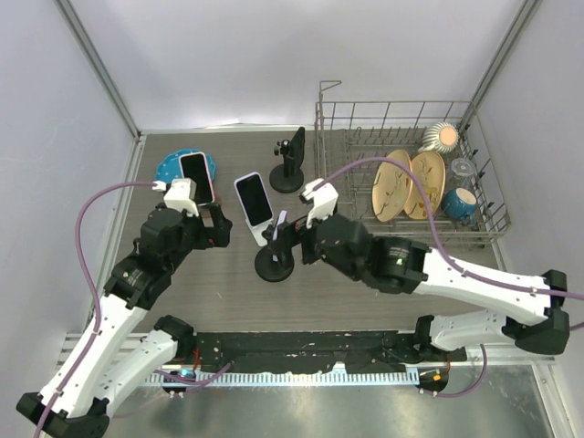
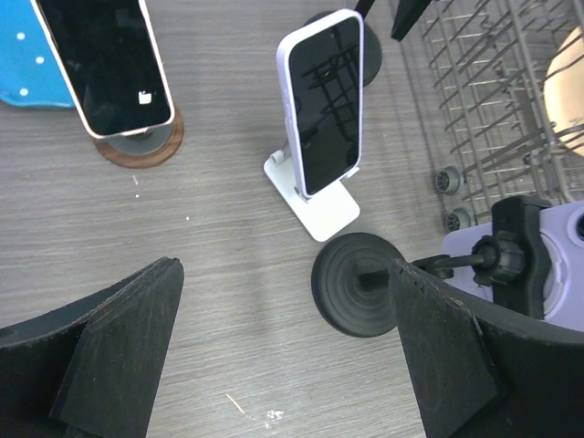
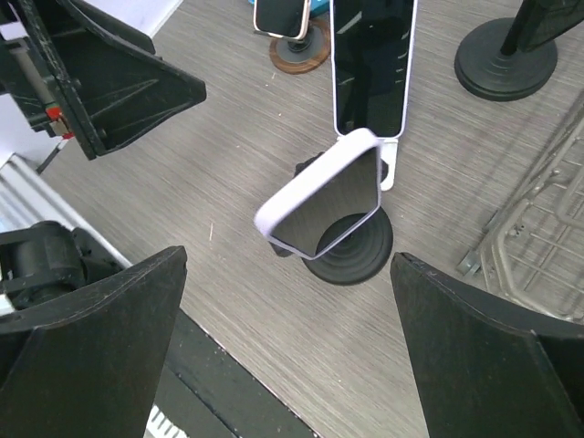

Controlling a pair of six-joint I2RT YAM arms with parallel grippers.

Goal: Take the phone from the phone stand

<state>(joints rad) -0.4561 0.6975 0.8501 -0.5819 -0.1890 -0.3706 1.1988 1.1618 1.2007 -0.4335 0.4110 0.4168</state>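
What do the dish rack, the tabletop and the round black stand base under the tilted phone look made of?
Dish rack: metal wire, thin grey rods with dull shine. Tabletop: probably wood-grain laminate, grey streaks, matte. Stand base: matte black, plastic or coated metal; cannot tell which.

Left claw [image 2: 285,310], right claw [image 3: 290,301] agape (empty)

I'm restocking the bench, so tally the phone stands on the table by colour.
Black phone stands: 2
White phone stand: 1
Brown round phone stand: 1
Total: 4
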